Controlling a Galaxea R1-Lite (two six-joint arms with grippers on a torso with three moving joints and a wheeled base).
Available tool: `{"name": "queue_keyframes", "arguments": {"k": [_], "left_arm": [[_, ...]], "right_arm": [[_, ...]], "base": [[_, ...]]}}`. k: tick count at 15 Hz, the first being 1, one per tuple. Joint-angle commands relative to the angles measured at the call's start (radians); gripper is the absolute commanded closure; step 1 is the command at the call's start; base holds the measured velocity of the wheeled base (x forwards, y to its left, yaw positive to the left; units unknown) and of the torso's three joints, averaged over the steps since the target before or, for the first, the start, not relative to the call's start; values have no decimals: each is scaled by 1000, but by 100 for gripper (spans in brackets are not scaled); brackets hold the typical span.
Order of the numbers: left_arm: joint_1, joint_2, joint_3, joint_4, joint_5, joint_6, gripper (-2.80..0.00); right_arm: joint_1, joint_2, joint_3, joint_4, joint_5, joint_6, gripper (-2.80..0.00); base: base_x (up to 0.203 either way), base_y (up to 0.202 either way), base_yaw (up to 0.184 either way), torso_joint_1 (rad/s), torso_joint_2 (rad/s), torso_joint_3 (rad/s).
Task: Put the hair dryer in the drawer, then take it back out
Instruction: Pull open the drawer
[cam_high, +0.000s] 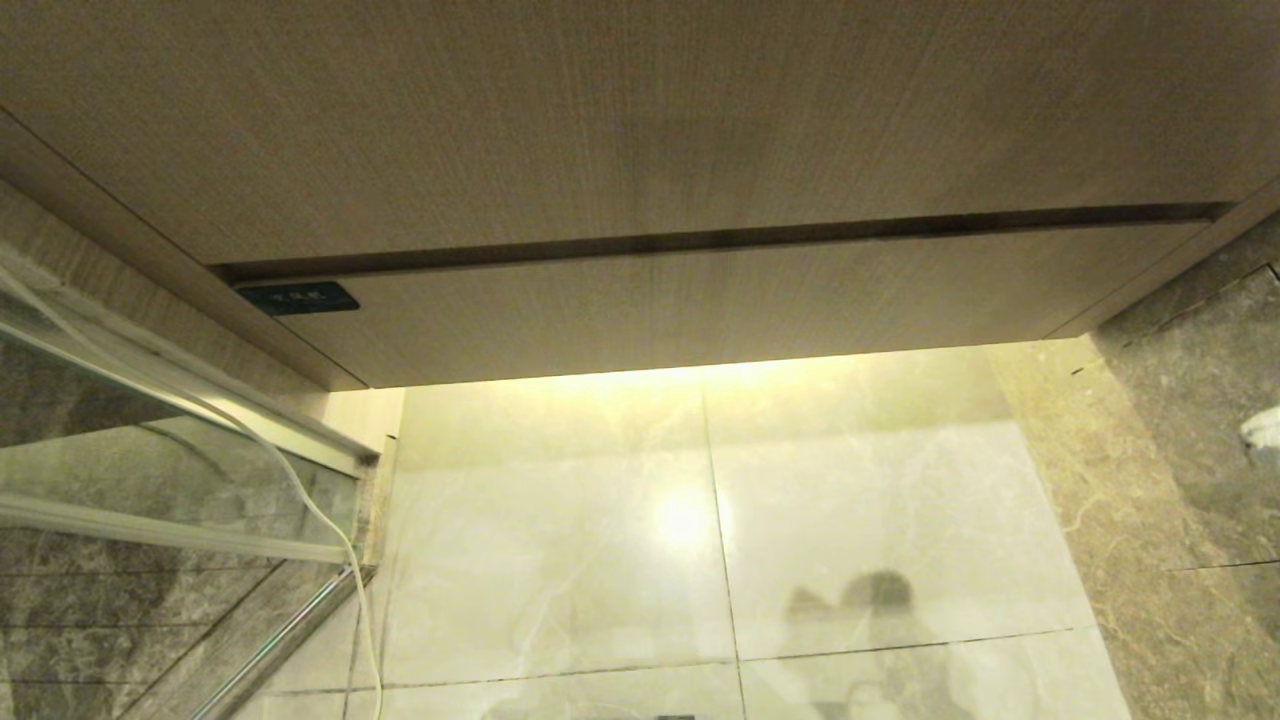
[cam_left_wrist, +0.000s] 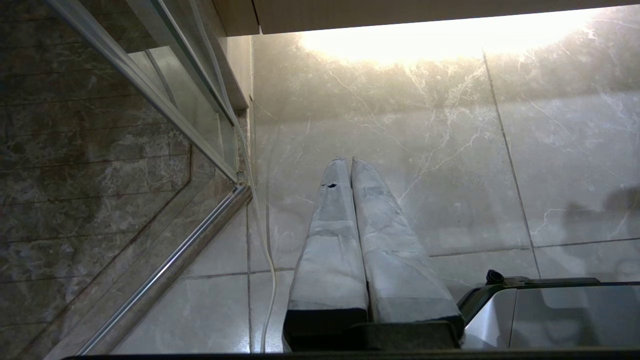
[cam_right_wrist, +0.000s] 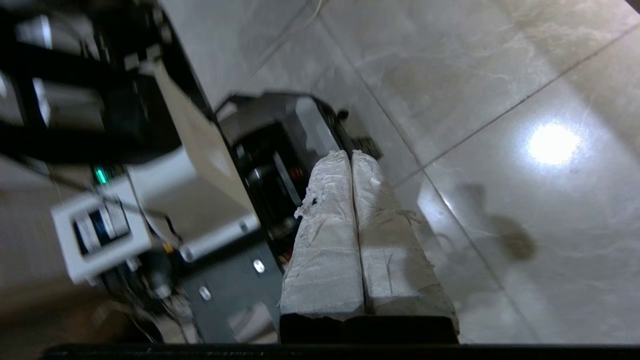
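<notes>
Head view: we look down on the drawer (cam_high: 700, 310), a wide, shallow light-wood front that sits flush and closed beneath the taller plain wood panel (cam_high: 620, 120), a dark gap running between the two. A small dark label (cam_high: 298, 297) marks the drawer front's left end. Below it, warm light falls on the pale marble floor (cam_high: 850, 520). A glass shower screen (cam_high: 150, 480) with a metal rail stands on the left, and a thin white cord (cam_high: 300, 490) hangs in front of it. We find the hair dryer in none of the views. Only the right end effector's tip enters this view.

Left wrist view: the left end effector (cam_left_wrist: 348, 161) hangs over the floor tiles beside the shower screen, its two cloth-wrapped fingers (cam_left_wrist: 330, 240) pressed together with nothing between them.

Right wrist view: the right end effector (cam_right_wrist: 350, 153) is likewise fully closed and empty, its wrapped fingers (cam_right_wrist: 325, 250) touching along their length, poised above the floor next to the robot's dark base (cam_right_wrist: 280, 150).
</notes>
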Motion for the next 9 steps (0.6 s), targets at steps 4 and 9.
{"name": "queue_keyframes", "arguments": {"k": [4,9], "left_arm": [[-1,0,0,0,0,0,0],[-1,2,0,0,0,0,0]], "right_arm": [[-6,104,11,84,-219,-409,0],[75,194,93,-276,-370,-400,0]], "base": [[0,0,0,0,0,0],[0,0,0,0,0,0]]}}
